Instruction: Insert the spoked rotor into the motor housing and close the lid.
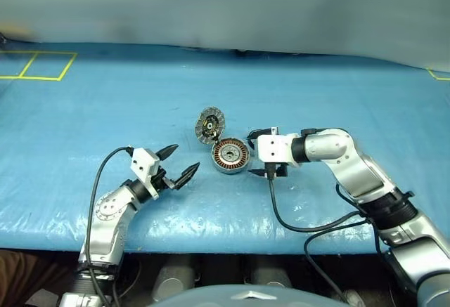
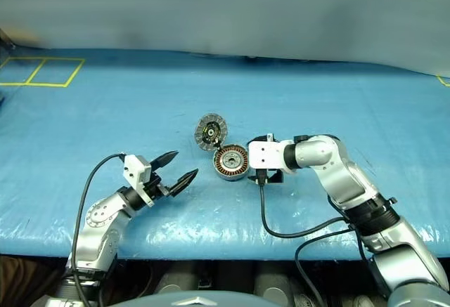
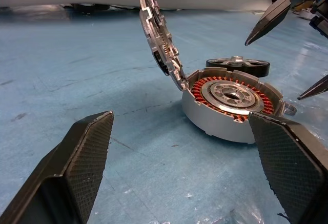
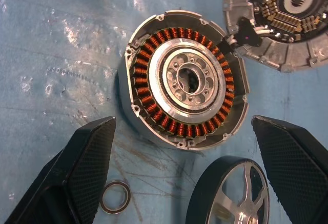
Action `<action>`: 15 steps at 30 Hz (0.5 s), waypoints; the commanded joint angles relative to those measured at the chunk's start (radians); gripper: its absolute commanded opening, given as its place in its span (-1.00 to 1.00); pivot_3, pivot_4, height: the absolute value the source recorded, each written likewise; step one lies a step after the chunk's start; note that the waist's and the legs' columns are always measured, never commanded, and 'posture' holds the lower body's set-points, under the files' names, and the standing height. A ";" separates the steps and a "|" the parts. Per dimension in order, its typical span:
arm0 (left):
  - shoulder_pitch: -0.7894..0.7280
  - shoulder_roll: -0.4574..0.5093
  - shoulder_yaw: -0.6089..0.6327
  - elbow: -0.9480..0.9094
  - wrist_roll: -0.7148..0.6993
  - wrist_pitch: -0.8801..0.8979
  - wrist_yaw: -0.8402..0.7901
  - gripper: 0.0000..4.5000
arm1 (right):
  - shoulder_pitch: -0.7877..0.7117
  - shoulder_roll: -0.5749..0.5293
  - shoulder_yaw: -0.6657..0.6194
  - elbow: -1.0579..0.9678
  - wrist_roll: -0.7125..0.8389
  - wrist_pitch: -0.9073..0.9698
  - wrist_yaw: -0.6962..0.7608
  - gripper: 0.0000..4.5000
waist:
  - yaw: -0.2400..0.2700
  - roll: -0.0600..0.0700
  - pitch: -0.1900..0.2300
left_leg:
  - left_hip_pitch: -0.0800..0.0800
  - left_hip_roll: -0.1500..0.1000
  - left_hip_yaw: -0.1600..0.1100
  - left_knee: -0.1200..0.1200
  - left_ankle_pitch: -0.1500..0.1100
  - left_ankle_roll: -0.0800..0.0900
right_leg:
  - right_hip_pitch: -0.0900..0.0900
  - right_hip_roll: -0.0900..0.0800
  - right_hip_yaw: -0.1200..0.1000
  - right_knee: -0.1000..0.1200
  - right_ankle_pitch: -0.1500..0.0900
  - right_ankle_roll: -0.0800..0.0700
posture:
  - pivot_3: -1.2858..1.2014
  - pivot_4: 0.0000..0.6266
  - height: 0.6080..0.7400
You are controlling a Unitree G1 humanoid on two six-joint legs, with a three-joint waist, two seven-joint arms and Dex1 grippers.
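Round silver metal motor housing (image 4: 184,80) w/ copper-orange windings sits flat on the blue surface (image 1: 105,110), open side up, axis vertical, ready to take the rotor. Grey segmented-rim lid (image 3: 159,34) stands tilted up at the housing's edge, apparently hinged there, inner face toward the housing, so the opening is clear. Dark-ringed, silvery-spoked rotor (image 4: 230,193) lies flat just beside the housing, hub up. Small thin wire ring (image 4: 115,197) nearby. Right gripper (image 4: 189,183) angles down over the rotor, fingers wide apart, holding nothing, probably lining up the pick. Left gripper (image 1: 176,165) level, fingers spread, empty, pointing at the housing.
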State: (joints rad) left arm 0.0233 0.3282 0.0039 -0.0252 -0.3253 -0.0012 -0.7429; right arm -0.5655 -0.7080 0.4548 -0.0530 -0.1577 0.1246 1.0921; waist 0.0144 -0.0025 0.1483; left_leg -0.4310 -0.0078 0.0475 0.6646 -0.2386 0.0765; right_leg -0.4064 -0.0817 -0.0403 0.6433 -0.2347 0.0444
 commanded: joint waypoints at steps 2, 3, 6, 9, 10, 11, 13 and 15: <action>0.004 0.010 0.011 -0.024 -0.008 -0.005 -0.002 1.00 | -0.042 0.008 0.030 0.039 -0.037 -0.067 0.045 0.98 | 0.001 0.000 0.000 | 0.000 0.000 0.000 0.000 0.000 0.000 | 0.000 0.000 0.000 0.000 0.000 0.000 | 0.03 -0.52 1.00; 0.004 0.010 0.011 -0.024 -0.008 -0.005 -0.001 1.00 | -0.046 0.012 0.033 0.044 -0.038 -0.072 0.053 0.98 | 0.001 0.000 0.000 | 0.000 0.000 0.000 0.000 0.000 0.000 | 0.000 0.000 0.000 0.000 0.000 0.000 | 0.03 -0.52 1.00; 0.007 0.009 0.008 -0.021 -0.008 -0.004 0.000 1.00 | -0.066 0.030 0.060 0.070 -0.066 -0.103 0.068 0.98 | -0.002 0.000 0.000 | 0.000 0.000 0.000 0.001 0.000 -0.001 | 0.000 0.000 0.000 0.000 0.000 0.000 | 0.03 -0.52 1.00; 0.006 0.006 0.005 -0.018 -0.007 -0.004 0.001 1.00 | -0.076 0.052 0.074 0.078 -0.074 -0.121 0.086 0.98 | -0.003 0.000 0.000 | 0.000 0.000 0.000 0.000 0.001 -0.001 | 0.000 0.000 0.000 0.001 0.000 0.000 | 0.03 -0.52 1.00; 0.005 0.006 0.005 -0.017 -0.007 -0.003 0.001 1.00 | -0.078 0.059 0.078 0.081 -0.078 -0.125 0.090 0.98 | -0.003 0.000 0.000 | 0.000 0.000 0.000 0.000 0.001 -0.001 | 0.000 0.000 0.000 0.001 0.000 0.000 | 0.03 -0.52 1.00; 0.005 0.005 0.004 -0.017 -0.007 -0.003 0.001 1.00 | -0.081 0.066 0.082 0.085 -0.083 -0.130 0.091 0.98 | -0.003 0.000 0.000 | 0.000 0.000 0.000 0.000 0.001 -0.001 | 0.000 0.000 0.000 0.001 0.000 0.001 | 0.03 -0.52 1.00; 0.004 0.005 0.004 -0.016 -0.007 -0.003 0.001 1.00 | -0.089 0.080 0.089 0.095 -0.090 -0.136 0.095 0.98 | -0.003 0.000 0.000 | 0.000 0.000 0.000 0.000 0.001 -0.001 | 0.000 0.000 0.000 0.001 0.001 0.001 | 0.03 -0.52 1.00; 0.005 0.004 0.004 -0.016 -0.007 -0.003 0.002 1.00 | -0.096 0.096 0.093 0.107 -0.096 -0.141 0.099 0.98 | -0.003 0.000 0.000 | 0.000 0.000 0.000 0.001 0.001 -0.001 | 0.000 0.000 0.000 0.001 0.001 0.001 | 0.03 -0.52 1.00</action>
State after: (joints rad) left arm 0.0278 0.3345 0.0057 -0.0251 -0.3252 -0.0006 -0.7421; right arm -0.6390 -0.6160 0.5536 0.0629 -0.2523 0.0012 1.1842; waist 0.0113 -0.0025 0.1483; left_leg -0.4306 -0.0080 0.0473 0.6654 -0.2378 0.0750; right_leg -0.4063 -0.0817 -0.0401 0.6443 -0.2339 0.0455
